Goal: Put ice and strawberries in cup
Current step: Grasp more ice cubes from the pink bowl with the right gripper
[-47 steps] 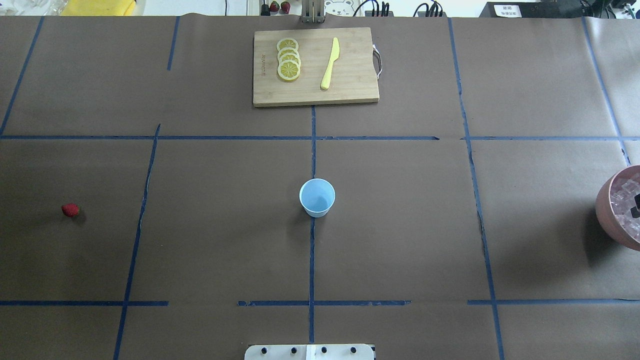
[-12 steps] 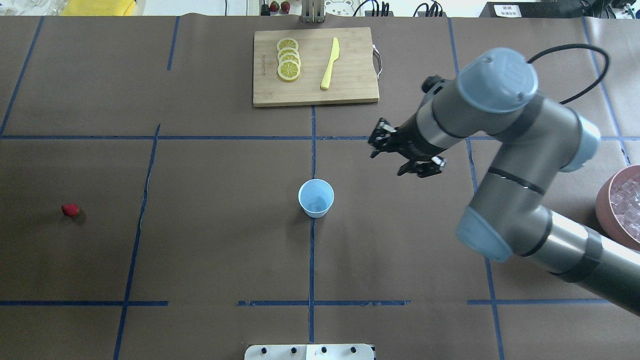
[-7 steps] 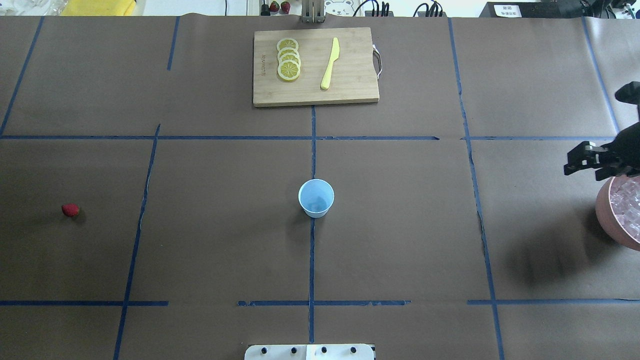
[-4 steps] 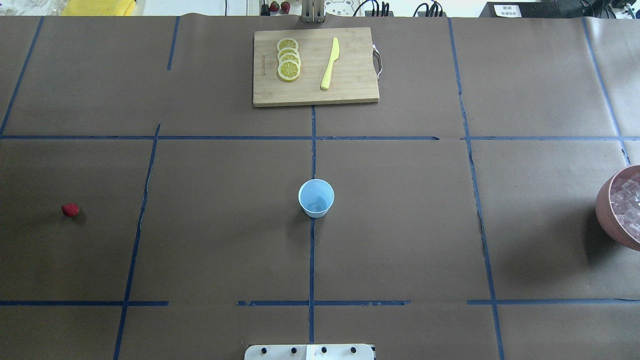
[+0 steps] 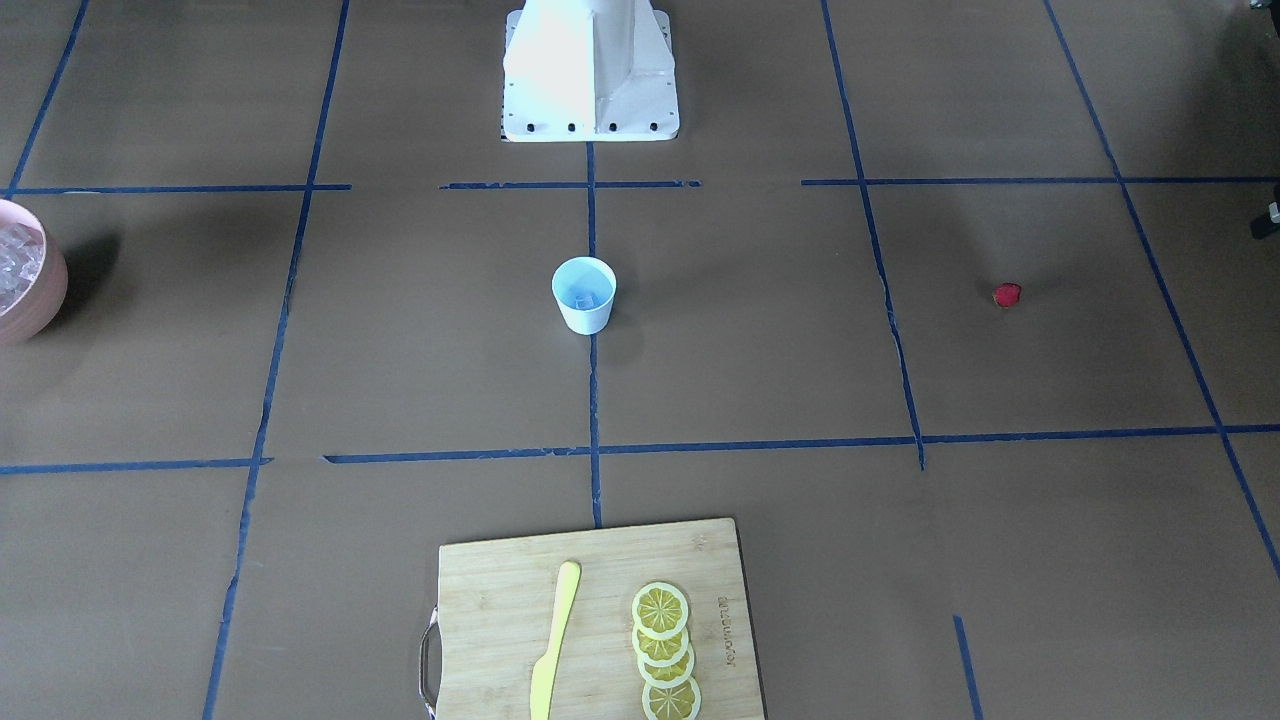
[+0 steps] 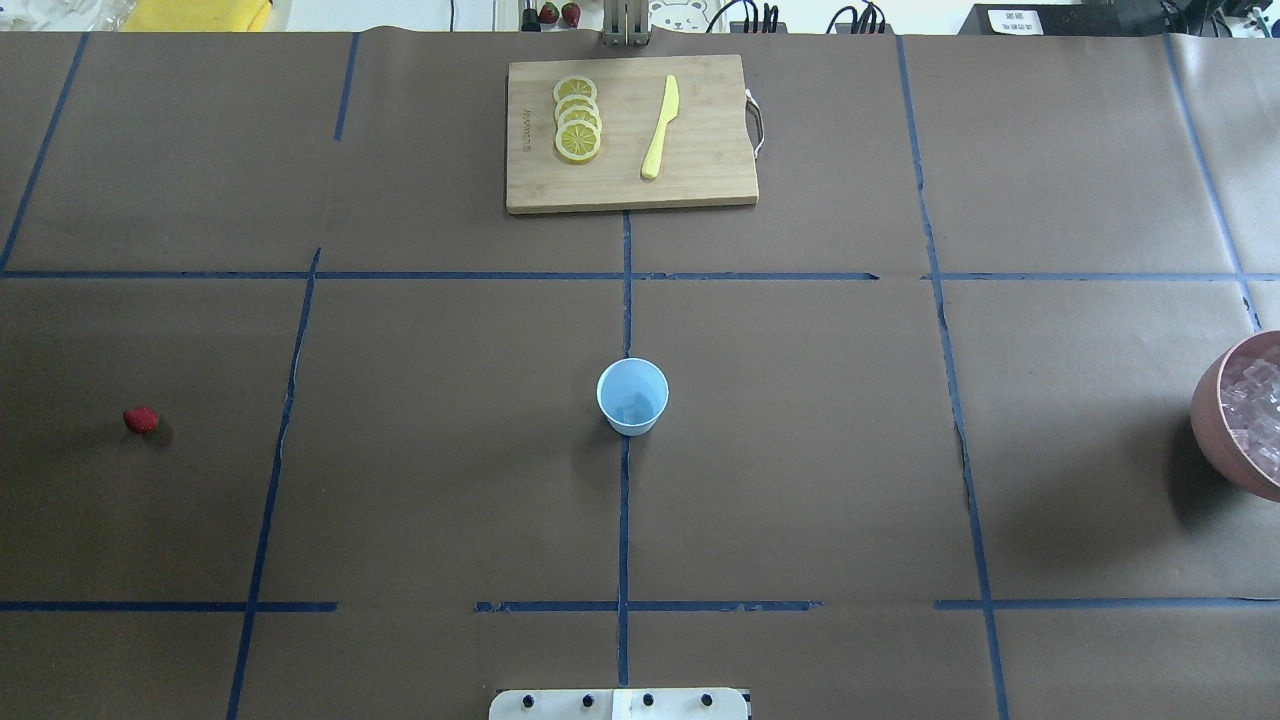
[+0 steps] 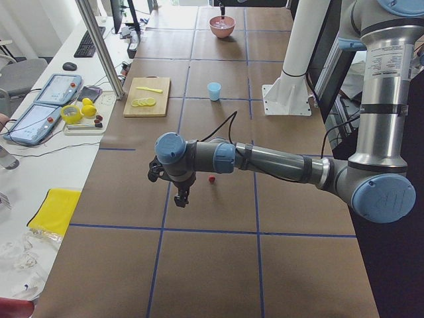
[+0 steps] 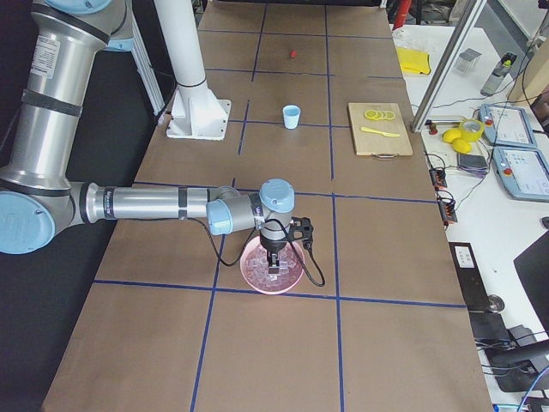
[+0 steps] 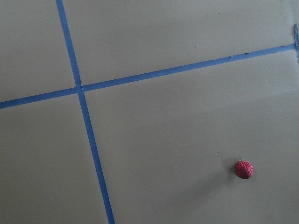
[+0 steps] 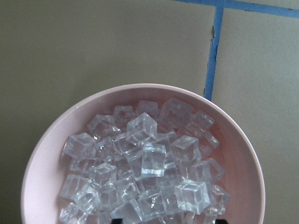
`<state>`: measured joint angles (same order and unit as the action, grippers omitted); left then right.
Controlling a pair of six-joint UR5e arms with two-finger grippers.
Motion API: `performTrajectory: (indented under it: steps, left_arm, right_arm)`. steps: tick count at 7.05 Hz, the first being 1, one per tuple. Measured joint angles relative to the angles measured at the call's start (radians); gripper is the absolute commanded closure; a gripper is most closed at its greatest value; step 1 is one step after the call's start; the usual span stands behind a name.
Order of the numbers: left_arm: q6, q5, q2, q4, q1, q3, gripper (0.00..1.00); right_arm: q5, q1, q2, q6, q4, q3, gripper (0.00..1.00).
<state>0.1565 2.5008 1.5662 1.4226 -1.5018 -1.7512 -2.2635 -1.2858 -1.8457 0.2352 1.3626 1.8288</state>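
Facing the robot: a table [image 5: 760,330] under brown paper, gridded with blue tape [image 5: 592,400]. The cup [image 5: 583,295] stands upright on the centre line, and the strawberry [image 5: 1007,294] lies alone, well apart from it.

From above: the bowl [image 6: 1215,420] of ice [image 6: 1262,405] sits at the right edge.

From the left end: the left gripper [image 7: 180,197] hangs near the strawberry, and a bench [image 7: 20,179] with tablets runs alongside.

From the right end: the right gripper [image 8: 273,266] points down over the bowl.

I cannot tell how far either gripper is open.
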Motion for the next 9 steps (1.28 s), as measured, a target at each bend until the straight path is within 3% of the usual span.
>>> performTrajectory:
  steps: [9]
  left_arm:
    - [0.0, 0.001, 0.0, -0.002, 0.0, -0.005, 0.0]
  right_arm:
    - [-0.001, 0.003, 0.038, -0.035, -0.002, -0.112, 0.29]
